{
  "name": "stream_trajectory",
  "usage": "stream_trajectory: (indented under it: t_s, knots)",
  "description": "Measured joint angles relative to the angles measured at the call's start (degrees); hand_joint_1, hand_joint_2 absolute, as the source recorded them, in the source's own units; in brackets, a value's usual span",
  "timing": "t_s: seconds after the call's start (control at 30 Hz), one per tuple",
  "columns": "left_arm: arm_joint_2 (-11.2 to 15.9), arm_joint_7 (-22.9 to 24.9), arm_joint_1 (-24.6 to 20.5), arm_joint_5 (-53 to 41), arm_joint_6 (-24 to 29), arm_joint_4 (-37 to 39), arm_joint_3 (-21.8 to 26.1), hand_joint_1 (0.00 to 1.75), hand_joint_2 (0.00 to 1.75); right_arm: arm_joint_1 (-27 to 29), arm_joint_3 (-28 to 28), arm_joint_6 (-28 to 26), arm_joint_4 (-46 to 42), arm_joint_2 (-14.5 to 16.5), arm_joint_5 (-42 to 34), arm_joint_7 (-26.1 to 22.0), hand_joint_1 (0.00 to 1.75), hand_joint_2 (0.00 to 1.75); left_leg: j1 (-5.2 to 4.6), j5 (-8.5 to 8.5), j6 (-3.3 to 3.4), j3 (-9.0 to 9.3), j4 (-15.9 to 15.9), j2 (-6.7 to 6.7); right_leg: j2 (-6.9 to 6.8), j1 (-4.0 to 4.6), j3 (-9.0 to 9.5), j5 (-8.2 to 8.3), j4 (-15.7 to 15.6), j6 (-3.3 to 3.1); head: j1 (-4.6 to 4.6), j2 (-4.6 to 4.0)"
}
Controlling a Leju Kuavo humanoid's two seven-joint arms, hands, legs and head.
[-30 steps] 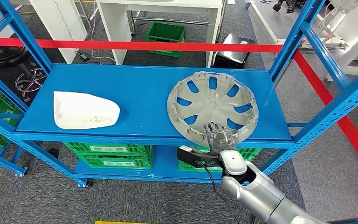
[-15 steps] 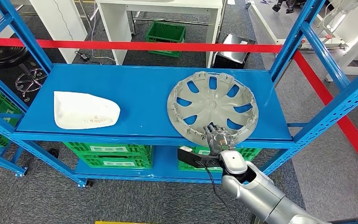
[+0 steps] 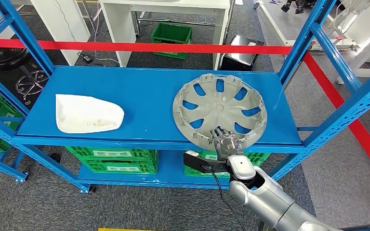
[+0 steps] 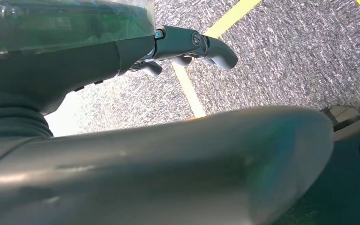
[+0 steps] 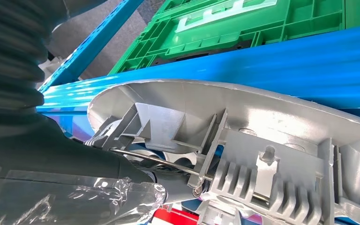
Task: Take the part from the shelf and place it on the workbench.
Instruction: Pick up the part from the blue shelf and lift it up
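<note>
Hubcap [image 3: 220,109] lay flat, inner side up, right half of the blue shelf [image 3: 144,96], centre-right of the head frame. Right hand [image 3: 226,140] sat at its near rim, lower centre-right, fingers over the edge; the right wrist view [image 5: 243,154] showed the rim's clips hard against the hand, but the open fingers only rested at the rim, not gripping it. Disc extended up-frame, away from the hand; round, so no long axis. Left hand [image 4: 187,44] hung over carpet, fingers open, holding nothing, so right was clearly nearer. White part [image 3: 87,114] sat mid-left, well apart.
</note>
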Motion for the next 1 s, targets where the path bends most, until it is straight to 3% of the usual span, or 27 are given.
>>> stream_trajectory:
  t_s: [0.83, 0.9, 1.0]
  knots:
    - [0.6, -0.3, -1.3, -0.9, 0.9, 0.0, 0.0, 0.00, 0.00, -2.6, 0.0, -4.1, 1.9, 1.2, -1.4, -3.1, 0.00, 1.75, 0.00, 0.03, -0.04, 0.00, 0.0, 0.00, -0.01, 0.00, -0.01, 0.00, 0.0, 0.00, 0.00, 0.00]
    - [0.7, -0.3, -1.3, -0.9, 0.9, 0.0, 0.0, 0.00, 0.00, -2.7, 0.0, -4.3, 2.2, 1.3, -1.5, -3.2, 0.23, 1.75, 0.00, 0.03, -0.04, 0.00, 0.0, 0.00, -0.01, 0.00, -0.01, 0.00, 0.0, 0.00, 0.00, 0.00]
    - [0.7, -0.4, -1.3, -1.0, 0.7, 0.0, 0.0, 0.00, 0.00, -2.8, 0.0, -4.4, 2.6, 1.4, -1.7, -3.2, 0.73, 1.75, 0.00, 0.03, -0.04, 0.00, 0.0, -0.01, -0.01, 0.00, -0.01, 0.00, 0.0, 0.00, 0.00, 0.00]
